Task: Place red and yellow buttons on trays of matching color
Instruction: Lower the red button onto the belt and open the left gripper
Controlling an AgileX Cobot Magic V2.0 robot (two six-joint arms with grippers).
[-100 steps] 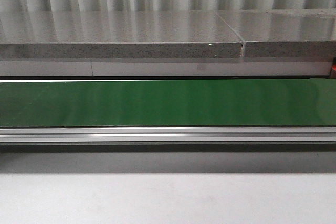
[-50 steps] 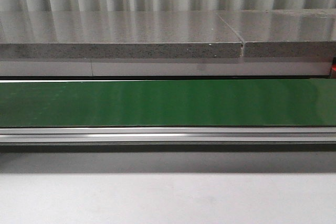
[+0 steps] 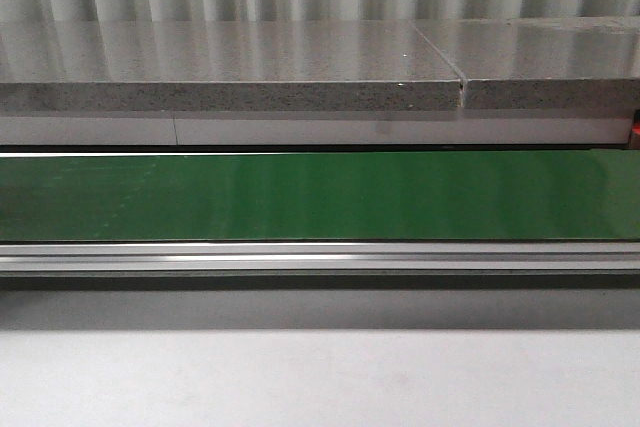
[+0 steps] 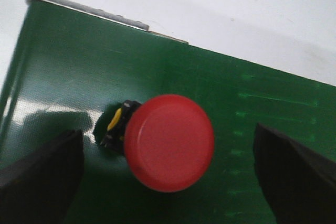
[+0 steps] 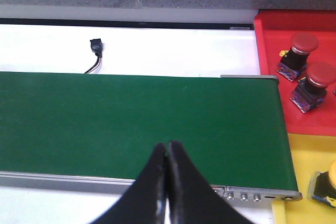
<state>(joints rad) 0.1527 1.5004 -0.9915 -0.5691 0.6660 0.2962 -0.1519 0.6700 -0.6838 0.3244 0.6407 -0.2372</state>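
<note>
Change since earlier: nothing I can pick out in the front view; the green belt (image 3: 320,197) and the grey counter (image 3: 230,62) behind it look the same, and no button or arm shows there.
Step in hand: setting a red button (image 4: 169,142) down on the belt with my left fingers (image 4: 44,174). By my judgement this is just after the release, with the belt's carry towards the right gripper to follow.
Left fingers: spread wide, one dark pad on each side of the wrist view, gripping nothing.
Red button and the fingers: it sits on the belt between my two pads, apart from both and somewhat nearer one pad than the other. Its cap faces the camera and a dark base with a yellow mark peeks out at one side.
Next move: I judge I need to lift the open left fingers away and leave the button on the belt. The belt may be carrying it along; I cannot tell whether it is running.
Right fingers (image 5: 168,148): pressed together tip to tip, gripping nothing, hanging over the belt's near edge.
Trays: at the belt's end in the right wrist view the red tray holds two red buttons, one (image 5: 303,43) behind the other (image 5: 320,75). The yellow tray (image 5: 310,166) lies next to it with a yellow button (image 5: 328,184) at the frame edge.
Progress: partly sorted; at least this red one remains.
</note>
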